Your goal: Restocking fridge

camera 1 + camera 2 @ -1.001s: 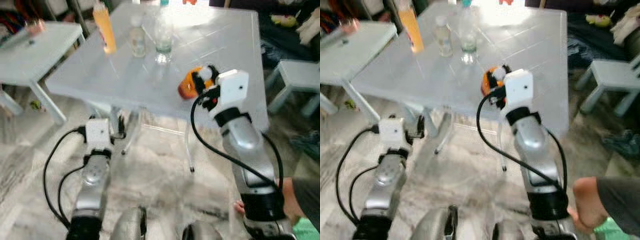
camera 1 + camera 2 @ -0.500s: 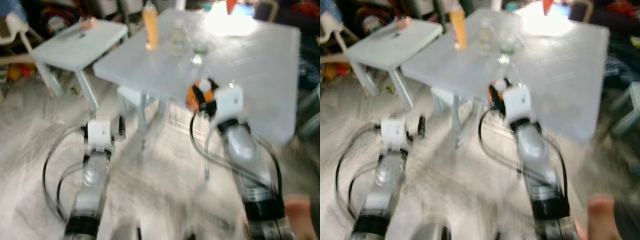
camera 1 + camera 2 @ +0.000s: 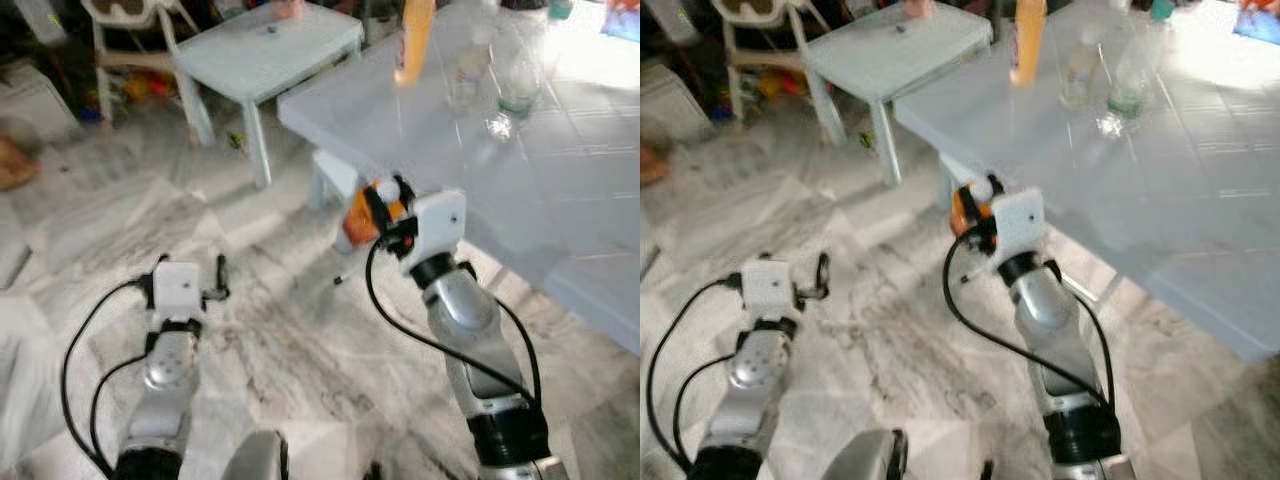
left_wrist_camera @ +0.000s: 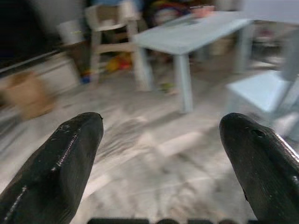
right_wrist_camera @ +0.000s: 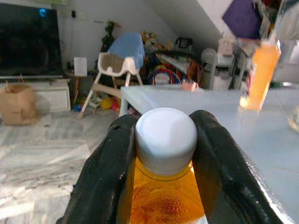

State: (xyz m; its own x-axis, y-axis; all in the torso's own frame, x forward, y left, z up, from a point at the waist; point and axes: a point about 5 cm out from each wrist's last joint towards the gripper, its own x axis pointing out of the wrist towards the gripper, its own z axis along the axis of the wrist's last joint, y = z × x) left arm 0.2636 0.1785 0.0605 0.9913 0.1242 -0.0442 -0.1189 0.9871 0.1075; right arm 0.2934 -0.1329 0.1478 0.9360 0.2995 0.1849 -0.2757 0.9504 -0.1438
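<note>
Grey-veined marble floor. Big pale table right, small white table behind it, high chair and dark TV by white wall.

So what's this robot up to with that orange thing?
It is carrying a bottle of orange drink with a white cap, clamped at the neck in its right gripper and held out over the floor beside the big table. Its left gripper hangs open with nothing in it. A tall orange bottle and two clear bottles stand on the table.
</note>
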